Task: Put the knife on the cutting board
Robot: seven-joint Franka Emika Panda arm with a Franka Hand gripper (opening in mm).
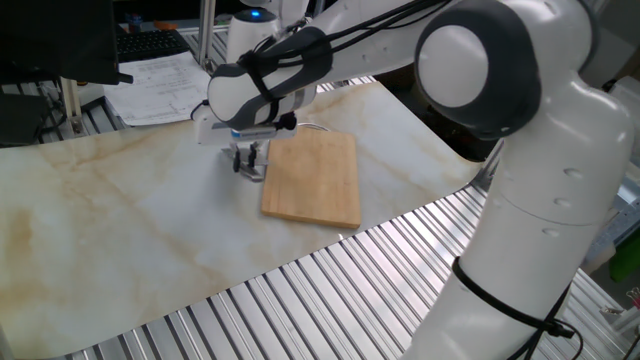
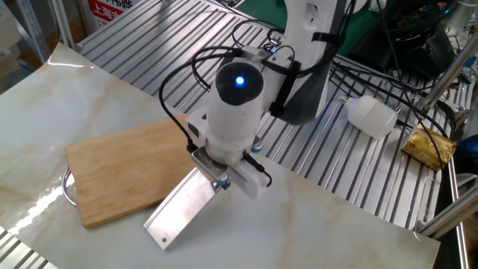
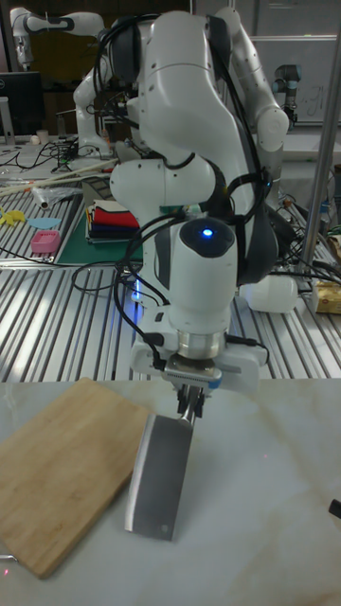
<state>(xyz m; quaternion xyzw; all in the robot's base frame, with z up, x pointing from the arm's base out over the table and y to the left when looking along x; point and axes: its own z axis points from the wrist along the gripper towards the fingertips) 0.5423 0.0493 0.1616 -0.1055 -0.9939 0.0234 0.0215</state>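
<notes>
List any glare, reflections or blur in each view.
One fixed view: soft sheen on the marble table, near arm slightly soft. Other fixed view: bright glare at the table's left edge, knife blade reflecting light. Tall fixed view: blade dull grey, background soft.

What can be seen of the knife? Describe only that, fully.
The knife is a silver, all-metal cleaver with a broad rectangular blade, matte grey with a small hole near one far corner. Its handle is hidden inside the gripper, which is shut on it from above. The blade slants down and away from the gripper, beside the long edge of the cutting board, possibly overlapping that edge in the other fixed view. Whether its tip rests on the marble table cannot be told.
</notes>
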